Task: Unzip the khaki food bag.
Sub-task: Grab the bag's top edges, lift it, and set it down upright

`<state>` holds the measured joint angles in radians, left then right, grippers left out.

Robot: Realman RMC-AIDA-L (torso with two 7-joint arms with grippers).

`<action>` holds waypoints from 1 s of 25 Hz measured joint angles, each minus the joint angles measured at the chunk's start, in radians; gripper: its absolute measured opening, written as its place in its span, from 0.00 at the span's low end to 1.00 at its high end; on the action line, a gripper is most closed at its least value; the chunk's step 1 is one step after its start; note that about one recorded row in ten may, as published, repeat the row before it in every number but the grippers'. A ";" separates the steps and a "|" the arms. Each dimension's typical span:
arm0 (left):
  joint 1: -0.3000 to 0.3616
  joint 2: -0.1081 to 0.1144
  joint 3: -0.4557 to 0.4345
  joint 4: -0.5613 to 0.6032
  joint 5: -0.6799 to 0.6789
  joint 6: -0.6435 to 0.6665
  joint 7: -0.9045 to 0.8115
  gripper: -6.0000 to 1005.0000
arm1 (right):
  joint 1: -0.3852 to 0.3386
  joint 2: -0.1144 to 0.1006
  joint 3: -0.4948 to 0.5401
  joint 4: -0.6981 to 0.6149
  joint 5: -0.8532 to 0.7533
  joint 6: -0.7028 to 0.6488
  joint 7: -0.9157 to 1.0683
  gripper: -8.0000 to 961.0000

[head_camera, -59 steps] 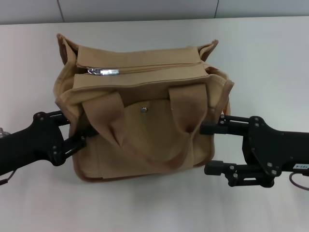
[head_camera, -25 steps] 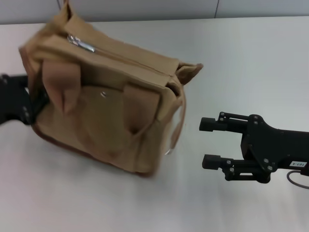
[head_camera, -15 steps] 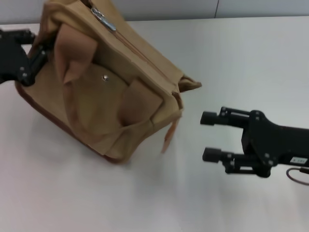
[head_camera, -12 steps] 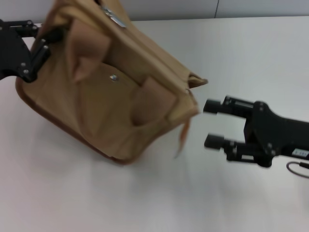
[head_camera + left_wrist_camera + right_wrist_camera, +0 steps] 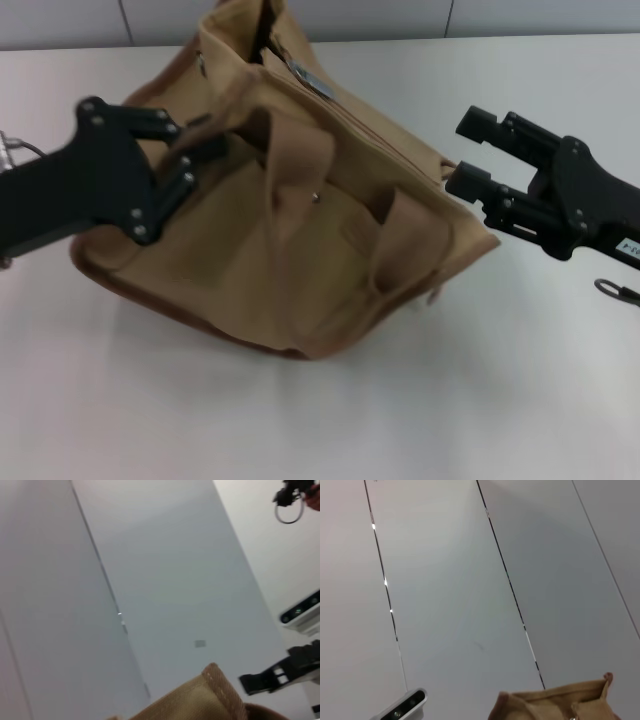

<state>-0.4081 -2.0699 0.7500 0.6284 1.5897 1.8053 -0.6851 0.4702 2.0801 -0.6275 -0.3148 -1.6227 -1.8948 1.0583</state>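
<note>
Khaki food bag (image 5: 300, 240) tilted on a pale, plain white table (image 5: 500, 400), left of centre, sloping from a high far-left corner down to a lower right corner, brown-piped base edge on the near side lifted off the table at its left end. Top face turned toward the far right, with the silver zipper pull (image 5: 308, 78) lying at the far, upper end of the zip line. Two wide strap handles draped down the front face, metal snap (image 5: 316, 197) showing between them on the pocket. Left gripper (image 5: 195, 150) reaching in from the left, pressed against the bag's upper left side, fingers spread narrowly with bag cloth between them, apparently clamped on the fabric there. Right gripper (image 5: 462, 152) coming in from the right, held just beside the bag's right corner, jaws parted with nothing between them, lower fingertip close to the cloth but contact not clear. Beyond the table's far edge, a light grey panelled wall (image 5: 380, 18) with thin dark vertical seams. Left wrist view: mostly that grey wall, a stitched tan corner of the bag (image 5: 215, 692) at the edge, and the other arm's black finger farther off. Right wrist view: grey wall panels with dark seams, a tan bag edge (image 5: 555, 705) low in the picture.
</note>
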 joint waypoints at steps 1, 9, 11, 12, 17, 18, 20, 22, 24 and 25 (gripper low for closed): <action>-0.004 0.000 0.013 -0.004 0.000 0.000 0.005 0.09 | 0.003 0.000 0.000 -0.002 0.003 0.001 0.000 0.77; -0.029 -0.003 0.062 -0.010 0.002 0.032 0.017 0.09 | 0.020 -0.006 0.001 -0.099 0.004 0.021 0.028 0.77; -0.036 -0.003 0.078 -0.020 0.002 0.037 0.029 0.09 | 0.020 -0.010 -0.002 -0.123 0.002 0.032 0.037 0.77; -0.041 -0.003 0.103 -0.030 0.000 0.038 0.042 0.09 | 0.020 -0.014 -0.005 -0.139 -0.001 0.039 0.039 0.77; -0.053 -0.004 0.143 -0.048 -0.006 0.035 0.055 0.09 | 0.020 -0.021 -0.009 -0.156 -0.007 0.061 0.040 0.77; -0.053 -0.004 0.143 -0.048 -0.006 0.035 0.055 0.09 | 0.019 -0.022 -0.010 -0.158 -0.011 0.068 0.040 0.77; -0.058 -0.004 0.151 -0.055 -0.009 0.035 0.061 0.09 | 0.020 -0.022 -0.012 -0.163 -0.029 0.088 0.037 0.77; -0.062 -0.004 0.159 -0.064 -0.014 0.034 0.069 0.09 | 0.024 -0.022 -0.012 -0.166 -0.066 0.100 0.035 0.77; -0.064 -0.004 0.160 -0.071 -0.025 0.031 0.070 0.09 | 0.023 -0.021 -0.013 -0.166 -0.081 0.101 0.033 0.72; -0.064 -0.004 0.161 -0.073 -0.033 0.030 0.071 0.09 | 0.021 -0.019 -0.013 -0.165 -0.098 0.102 0.032 0.69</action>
<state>-0.4725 -2.0741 0.9107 0.5550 1.5562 1.8351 -0.6137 0.4911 2.0611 -0.6404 -0.4797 -1.7208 -1.7932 1.0907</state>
